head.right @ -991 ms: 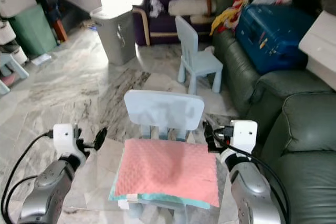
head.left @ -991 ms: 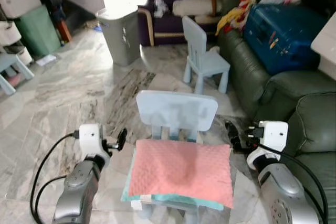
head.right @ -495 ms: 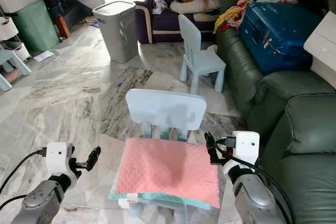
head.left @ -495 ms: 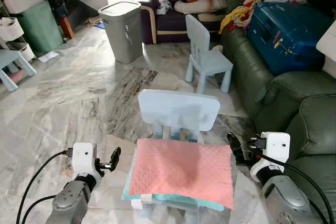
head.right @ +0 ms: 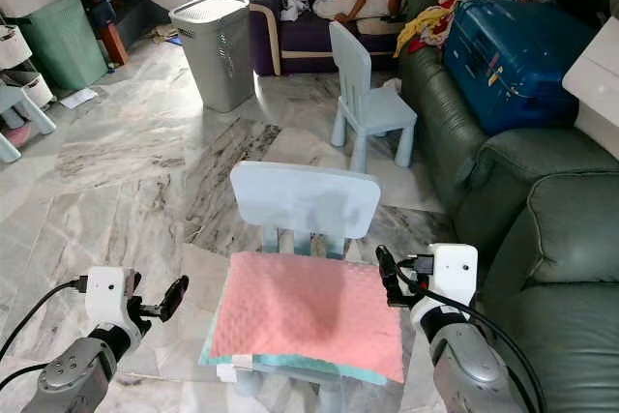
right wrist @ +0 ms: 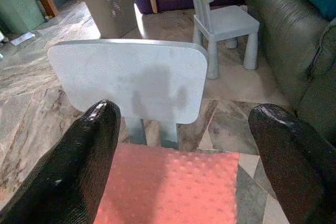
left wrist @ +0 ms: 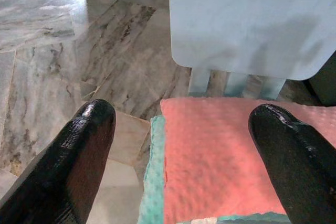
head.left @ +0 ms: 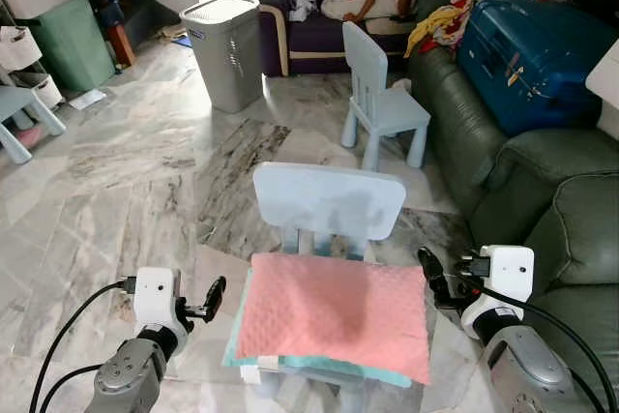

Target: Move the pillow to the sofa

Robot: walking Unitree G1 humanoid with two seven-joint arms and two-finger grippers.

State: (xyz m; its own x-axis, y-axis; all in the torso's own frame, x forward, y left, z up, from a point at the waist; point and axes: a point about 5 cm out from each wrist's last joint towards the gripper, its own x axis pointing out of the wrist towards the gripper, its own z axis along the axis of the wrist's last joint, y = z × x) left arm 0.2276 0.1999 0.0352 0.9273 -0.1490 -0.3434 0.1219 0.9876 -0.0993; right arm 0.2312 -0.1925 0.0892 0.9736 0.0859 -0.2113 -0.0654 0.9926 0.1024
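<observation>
On the chair (head.left: 327, 202), the pillow (head.left: 334, 311) lies between both spread tools.

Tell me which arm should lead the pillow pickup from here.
Right, marginally. The right end effector sits close by the pink pillow's edge on the small chair, on the green sofa's side. The left end effector, also open, stands further off. The pillow is wide, so both may be needed.

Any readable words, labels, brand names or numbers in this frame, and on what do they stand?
None can be read.
The blue hard-shell suitcase on the dark green leather sofa bears small yellowish marks, too small to read.
The pink textured pillow, the pale blue plastic child's chair and the grey laundry bin show no lettering.
</observation>
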